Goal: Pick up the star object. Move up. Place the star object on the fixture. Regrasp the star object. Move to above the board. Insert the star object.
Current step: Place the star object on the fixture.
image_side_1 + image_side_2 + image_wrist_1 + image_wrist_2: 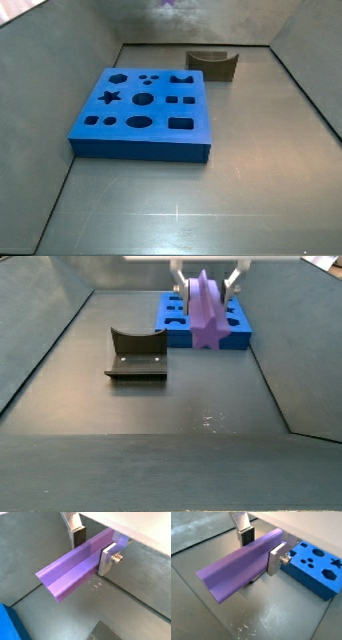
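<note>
My gripper (92,551) is shut on the star object (70,569), a long purple prism. It grips the prism across its sides near one end, and the rest sticks out past the fingers (274,559). In a side view the gripper (203,278) holds the star object (203,311) in the air above the floor, in front of the blue board (241,324). The fixture (136,354), a dark brown block with a U-notch, stands apart on the floor. In a side view only a purple tip (167,3) shows at the upper edge, with the board (140,130) and fixture (211,64) below.
Grey walls enclose the floor on all sides. The board's star-shaped hole (111,98) is near its left edge. The board also shows in both wrist views (314,569) (10,624). Scratch marks (207,418) lie on the floor.
</note>
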